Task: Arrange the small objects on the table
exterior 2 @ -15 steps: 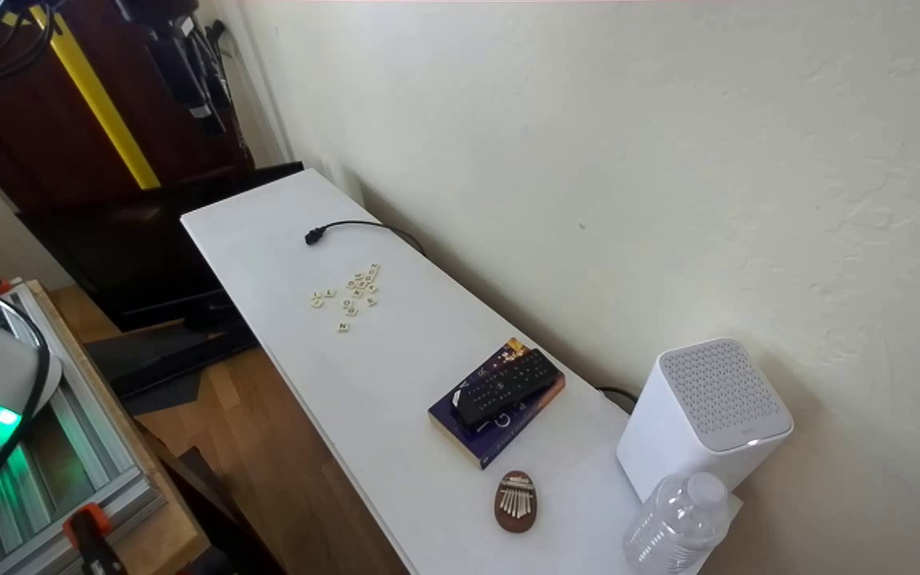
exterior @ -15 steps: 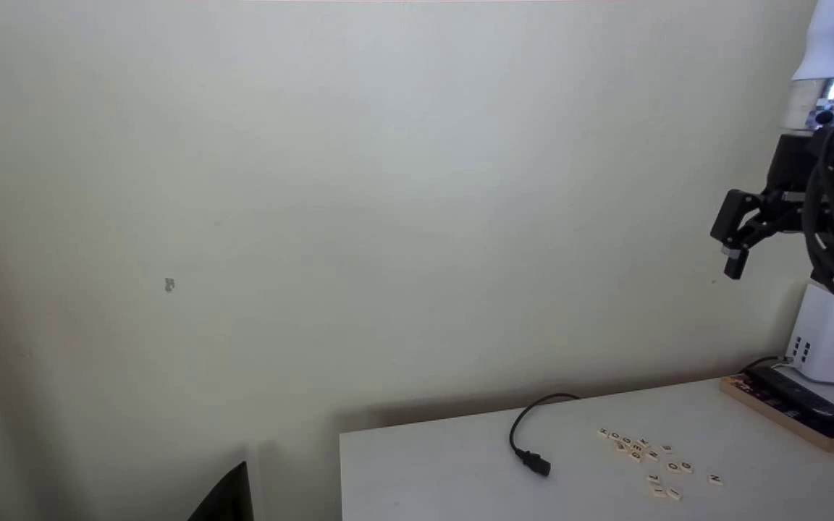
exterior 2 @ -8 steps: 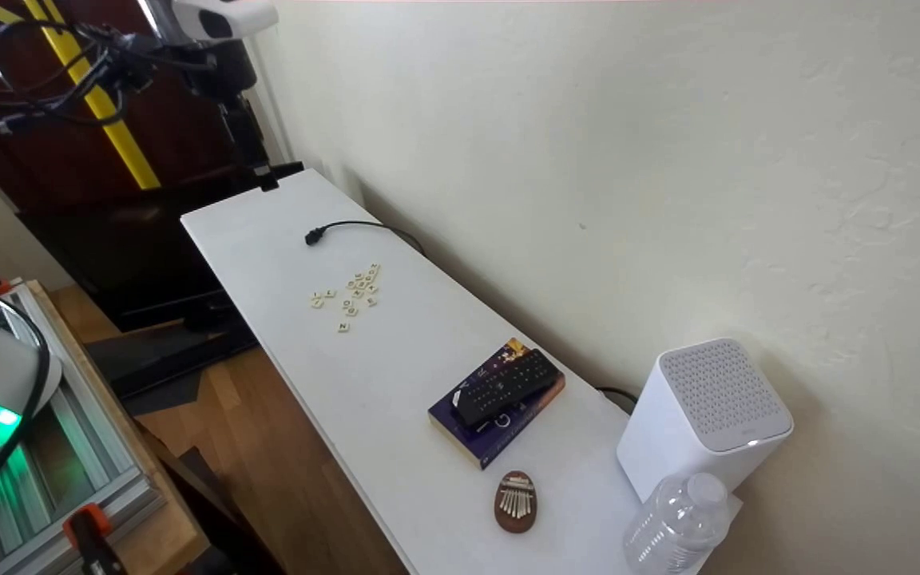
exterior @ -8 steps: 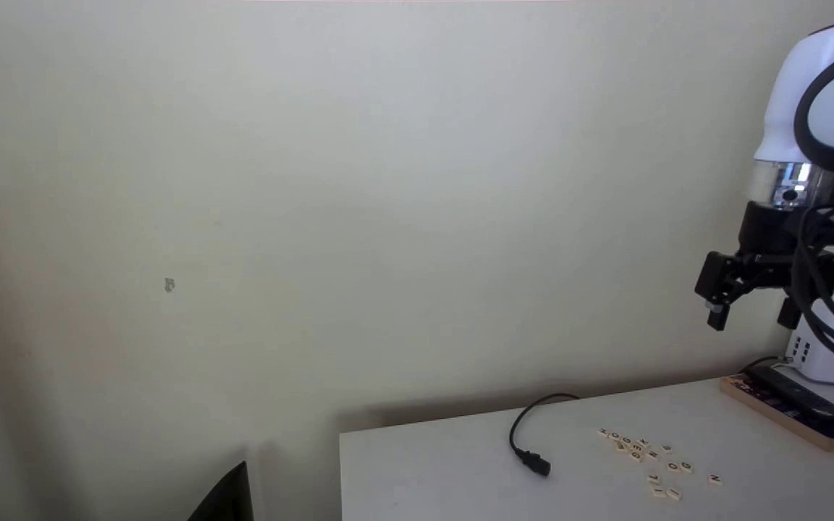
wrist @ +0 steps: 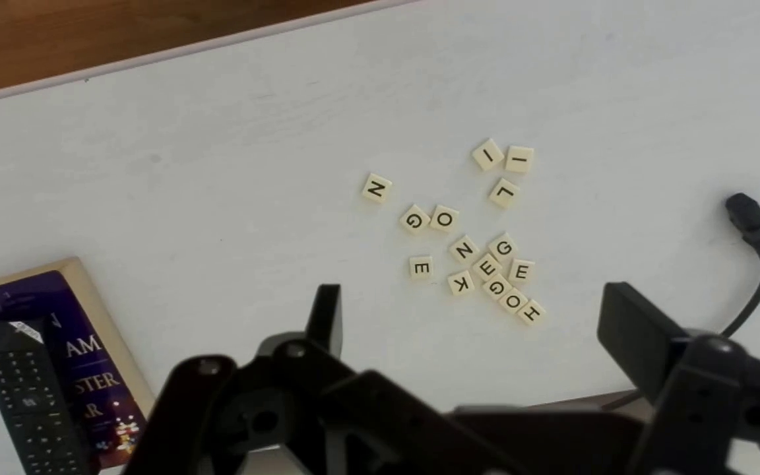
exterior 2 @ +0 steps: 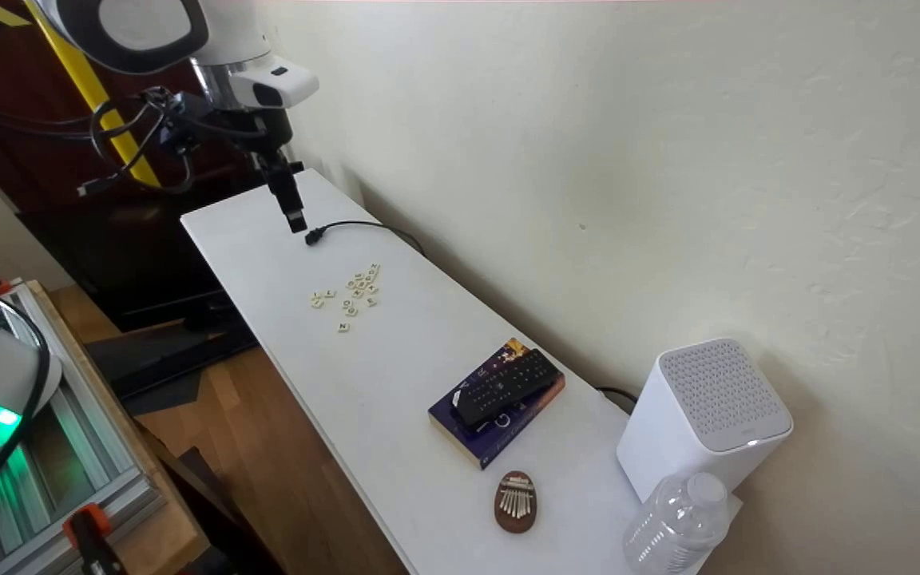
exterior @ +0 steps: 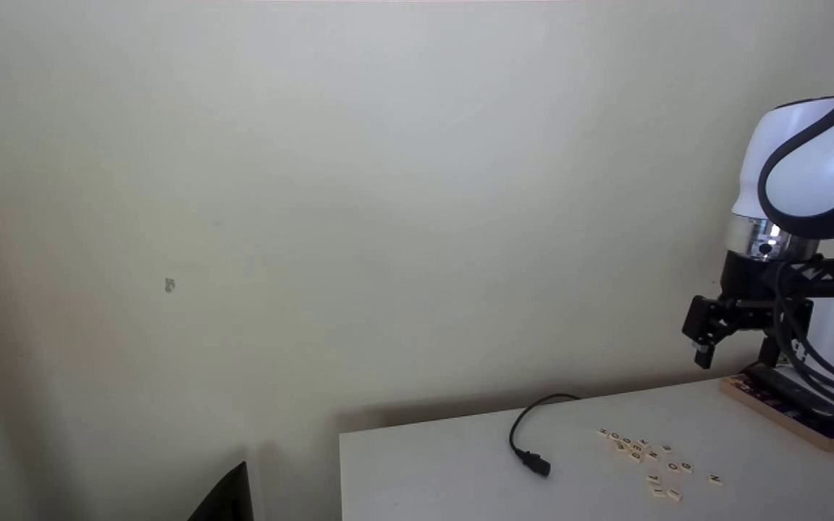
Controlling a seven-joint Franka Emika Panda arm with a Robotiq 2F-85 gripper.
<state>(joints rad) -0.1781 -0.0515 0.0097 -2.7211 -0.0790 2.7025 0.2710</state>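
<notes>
Fifteen letter tiles (wrist: 464,250) lie face up, several touching, on the white table (wrist: 241,165), between a purple-covered book (wrist: 90,363) bearing a remote control (wrist: 29,401) and a black power cord (wrist: 753,227). Bare tabletop separates the tiles from the table's long edge beside the wooden floor (wrist: 109,33). The gripper (wrist: 477,313) hangs above the surface, its fingers standing wide apart.

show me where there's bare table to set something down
The table has free patches between the letter tiles and the book, between the tiles and the plug, and past the plug, away from the tiles. It's crowded where the tiles bunch, on the book, where a remote lies, and by the bottle and white box.
</notes>
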